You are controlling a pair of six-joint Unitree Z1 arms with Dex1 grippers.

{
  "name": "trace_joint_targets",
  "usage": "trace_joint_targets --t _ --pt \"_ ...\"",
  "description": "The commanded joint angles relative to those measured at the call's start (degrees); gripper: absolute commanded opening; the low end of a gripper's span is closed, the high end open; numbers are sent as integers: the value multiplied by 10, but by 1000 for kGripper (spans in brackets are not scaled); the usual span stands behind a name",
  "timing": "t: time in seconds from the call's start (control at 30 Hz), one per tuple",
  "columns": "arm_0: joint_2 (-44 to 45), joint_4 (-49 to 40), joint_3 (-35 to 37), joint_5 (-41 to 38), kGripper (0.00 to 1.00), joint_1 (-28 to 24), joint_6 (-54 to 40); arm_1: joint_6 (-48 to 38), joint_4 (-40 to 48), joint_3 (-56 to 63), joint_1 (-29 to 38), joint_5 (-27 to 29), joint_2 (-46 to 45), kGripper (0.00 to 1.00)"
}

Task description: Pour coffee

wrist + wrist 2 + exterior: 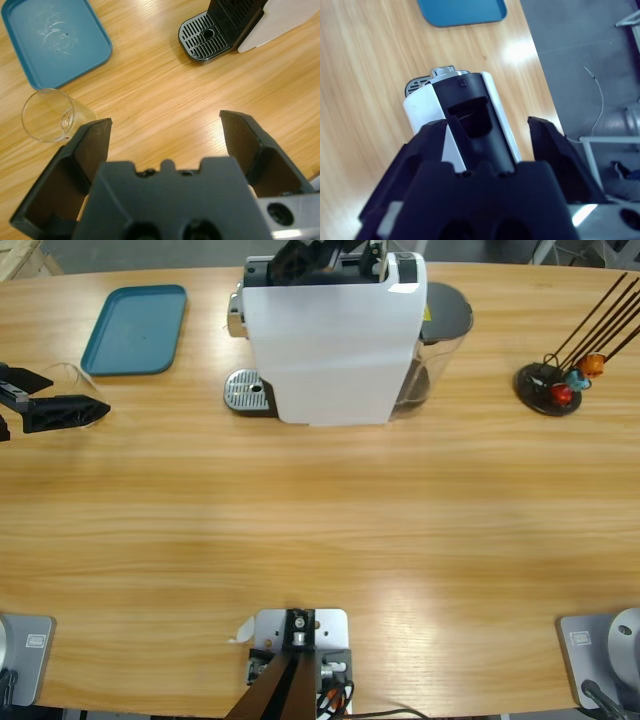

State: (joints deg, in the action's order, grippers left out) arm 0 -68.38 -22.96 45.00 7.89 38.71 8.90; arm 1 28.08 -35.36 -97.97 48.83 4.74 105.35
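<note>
One empty glass tumbler, one teal tray, one coffee machine; both grippers' jaws apart, left gripper, right gripper

Blue tray left of white coffee machine, capsule stand right

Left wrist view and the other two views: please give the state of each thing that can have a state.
Small clear glass tumbler: standing upright, empty.
Teal plastic tray: nothing on it.
White coffee machine: upright, nothing on its drip grate.
Left gripper: open, holding nothing.
Right gripper: open, above the machine.
</note>
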Motion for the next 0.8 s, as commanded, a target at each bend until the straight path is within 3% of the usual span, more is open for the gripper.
trace_joint_targets --t 0.03,0.2,0.23,0.27,0.3,0.33,0.37,0.4,0.53,0.67,0.8 --pt "1 7 -21 7 936 6 2 -48 -109 4 21 46 -130 982" --pt "1 7 -21 7 936 6 2 -70 -139 49 21 27 -194 976" --pt "2 7 -21 7 936 6 2 -70 -140 56 21 25 -201 913" --pt "2 7 -21 7 936 6 2 -70 -142 57 21 23 -208 761" --pt "2 7 -21 7 936 6 2 -70 -142 56 21 22 -212 707" --pt "2 7 -21 7 936 6 2 -70 -143 53 21 19 -212 522" --pt "3 7 -21 7 936 6 2 -70 -145 47 21 15 -212 213" --pt "3 7 -21 7 936 6 2 -70 -149 39 21 16 -211 12" --pt "4 7 -21 7 936 6 2 -65 -173 28 21 72 -203 0" --pt "4 7 -21 7 936 6 2 -73 -176 41 21 86 -205 0" --pt "3 7 -21 7 936 6 2 -114 -104 69 21 94 -197 0"
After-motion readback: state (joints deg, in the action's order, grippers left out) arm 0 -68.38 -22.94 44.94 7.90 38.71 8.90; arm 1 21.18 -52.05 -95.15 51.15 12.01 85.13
